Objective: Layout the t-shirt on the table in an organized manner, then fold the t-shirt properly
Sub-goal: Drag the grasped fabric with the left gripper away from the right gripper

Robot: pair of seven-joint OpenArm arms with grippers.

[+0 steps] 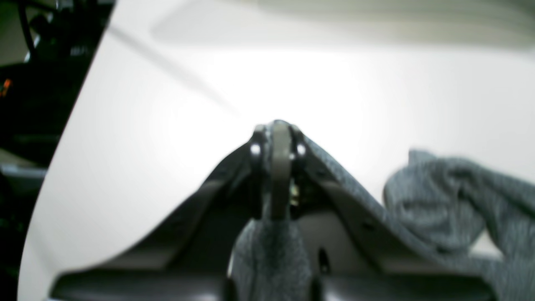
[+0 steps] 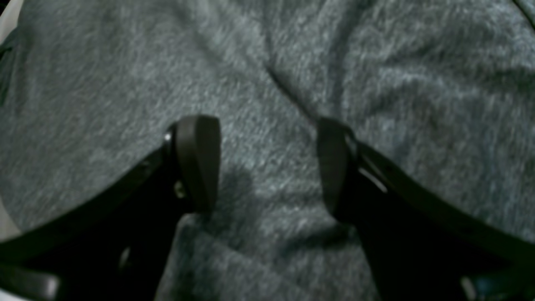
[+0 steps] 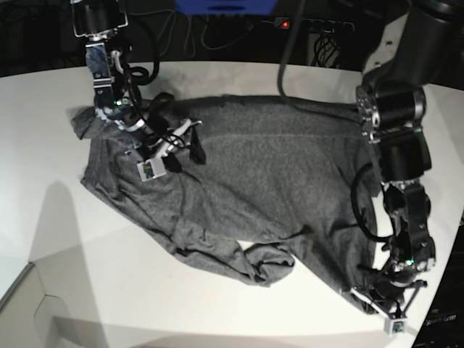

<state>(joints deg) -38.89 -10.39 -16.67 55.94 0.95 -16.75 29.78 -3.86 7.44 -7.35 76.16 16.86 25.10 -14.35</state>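
The dark grey t-shirt (image 3: 268, 174) lies spread but rumpled across the white table (image 3: 217, 304), with a bunched fold at its near edge. In the base view my right gripper (image 3: 187, 145) hovers over the shirt's left part. The right wrist view shows it open (image 2: 267, 163), both fingers just above the knit cloth (image 2: 267, 62), nothing between them. My left gripper (image 3: 371, 291) is raised at the shirt's near right corner. In the left wrist view it is shut (image 1: 279, 154) on a strip of the t-shirt (image 1: 271, 251), and more cloth (image 1: 451, 200) bunches to the right.
Cables and a power strip (image 3: 312, 25) run along the back edge. The table's curved edge (image 1: 71, 125) drops to dark floor at the left of the left wrist view. A lower white surface (image 3: 43, 312) sits at the base view's bottom left.
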